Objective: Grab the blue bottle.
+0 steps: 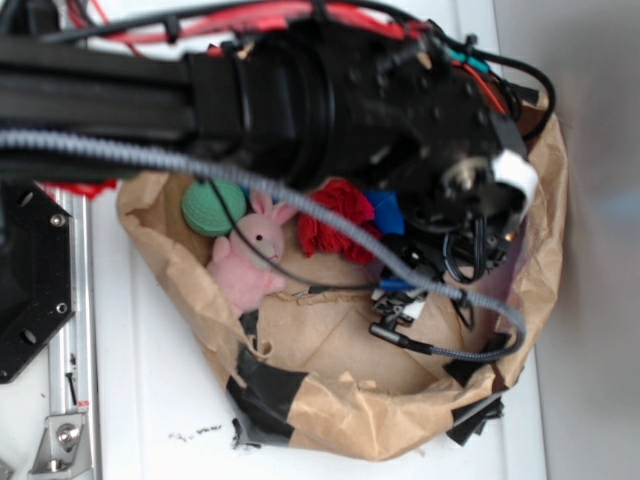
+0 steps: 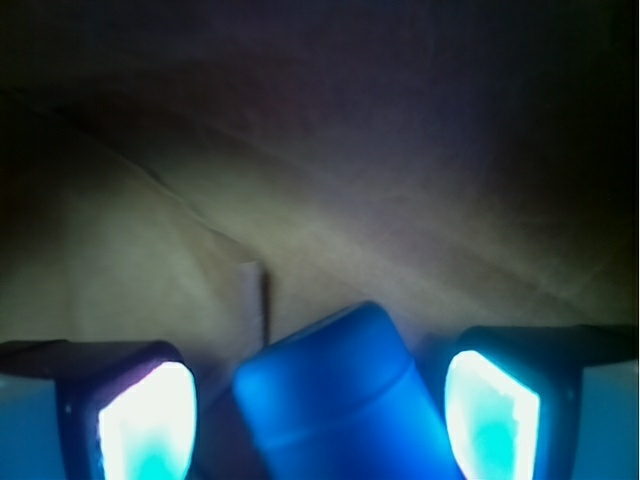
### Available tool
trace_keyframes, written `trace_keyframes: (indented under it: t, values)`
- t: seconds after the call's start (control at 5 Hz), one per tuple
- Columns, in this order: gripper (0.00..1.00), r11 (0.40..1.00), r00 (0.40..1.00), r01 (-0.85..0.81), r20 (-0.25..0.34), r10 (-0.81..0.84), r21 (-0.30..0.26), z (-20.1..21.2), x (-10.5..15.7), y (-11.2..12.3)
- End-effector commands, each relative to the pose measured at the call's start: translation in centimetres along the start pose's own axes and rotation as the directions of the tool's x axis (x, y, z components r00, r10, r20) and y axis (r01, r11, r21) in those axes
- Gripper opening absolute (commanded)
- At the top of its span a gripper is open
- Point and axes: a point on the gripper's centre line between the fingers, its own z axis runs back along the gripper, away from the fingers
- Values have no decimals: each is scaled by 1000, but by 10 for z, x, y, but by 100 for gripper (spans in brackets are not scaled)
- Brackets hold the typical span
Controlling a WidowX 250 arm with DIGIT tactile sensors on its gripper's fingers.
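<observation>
In the wrist view the blue bottle [image 2: 335, 400] lies on brown paper, with one rounded end pointing away from the camera. My gripper [image 2: 320, 405] straddles it. The jaws are open, and a dark gap shows between the bottle and each glowing pad, the left pad [image 2: 150, 420] and the right pad [image 2: 490, 415]. In the exterior view the arm covers most of the bottle, and only a blue patch [image 1: 385, 212] shows beside the red cloth. My gripper [image 1: 420, 270] is low inside the bag there, largely hidden by the wrist and cables.
A crumpled brown paper bag [image 1: 330, 400] patched with black tape holds everything. Inside it on the left are a green ball [image 1: 213, 207], a pink bunny [image 1: 248, 262] and a red cloth [image 1: 338, 222]. Cables loop over the bag's right side. A metal rail [image 1: 70, 400] runs along the left.
</observation>
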Motion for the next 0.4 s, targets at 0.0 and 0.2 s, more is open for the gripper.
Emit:
trace_keyframes:
  t: [0.0, 0.2]
  values:
    - [0, 996, 996, 82, -45, -80, 39, -27, 20, -18]
    - [0, 979, 983, 162, -108, -149, 120, -2, 14, -21]
